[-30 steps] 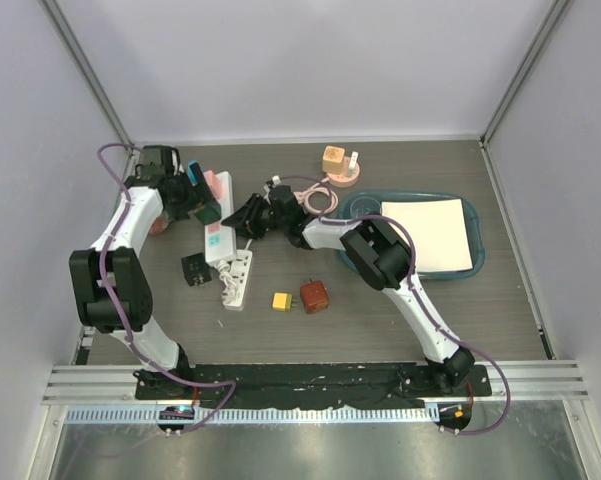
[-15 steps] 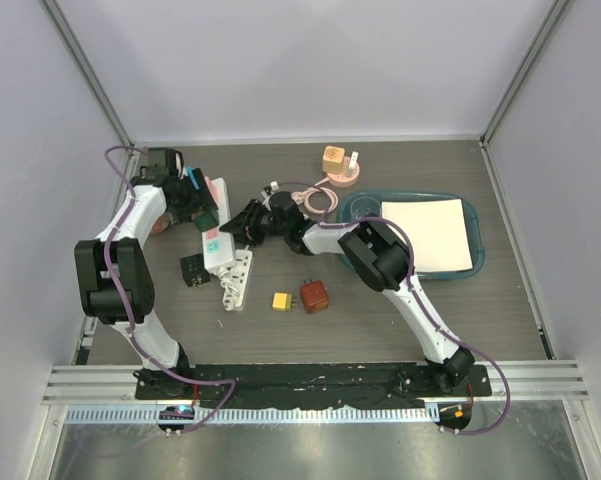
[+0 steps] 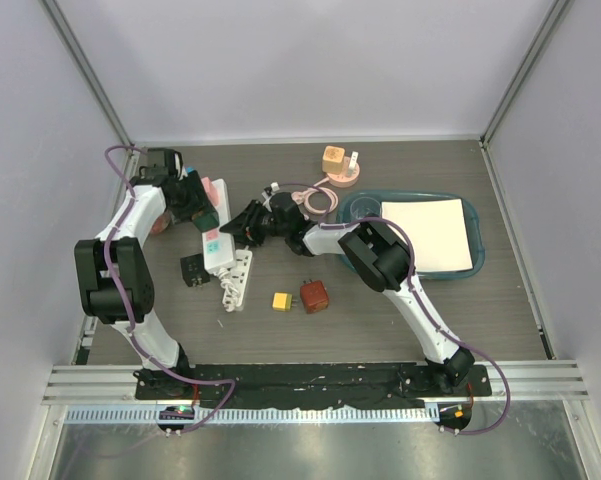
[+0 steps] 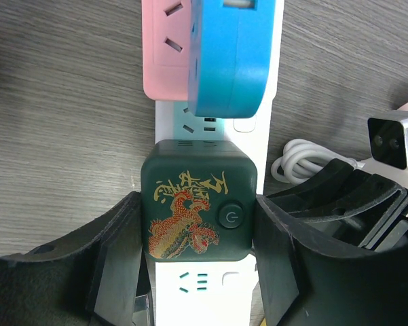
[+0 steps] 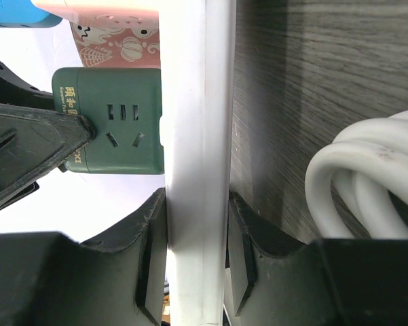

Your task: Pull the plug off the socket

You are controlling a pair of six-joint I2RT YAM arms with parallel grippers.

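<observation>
Gripping the dark green plug point(image 4: 190, 176) from both sides, the left gripper point(image 4: 197, 210) has its fingers point(image 4: 122, 238) clamped on the plug's flanks. The plug, marked with a golden dragon and a power button, sits seated on the white power strip point(image 4: 210, 285). Further along the same strip stand a blue adapter point(image 4: 227, 54) and, beside it, a pink adapter point(image 4: 166, 47); the blue one reaches almost to the green plug's far edge.

The right gripper point(image 5: 195, 244) is shut across the strip's narrow body, one finger point(image 5: 153, 251) on its top face and one underneath, just next to the green plug. A coil of white cable point(image 5: 366, 176) lies on the table point(image 3: 380, 320) right beside that gripper, on the side of the strip away from the plug.

From above, both arms crowd the strip's far half. A black cube plug point(image 3: 193, 270) rests just left of the strip's near half. A small yellow plug point(image 3: 281, 300) and a red-brown adapter point(image 3: 314, 296) lie right of its near end. A pink cable loop point(image 3: 320, 198) and an orange block point(image 3: 333, 158) lie beyond the right gripper, and a teal tray point(image 3: 477, 255) holding white paper point(image 3: 430, 235) lies well to the strip's right.
</observation>
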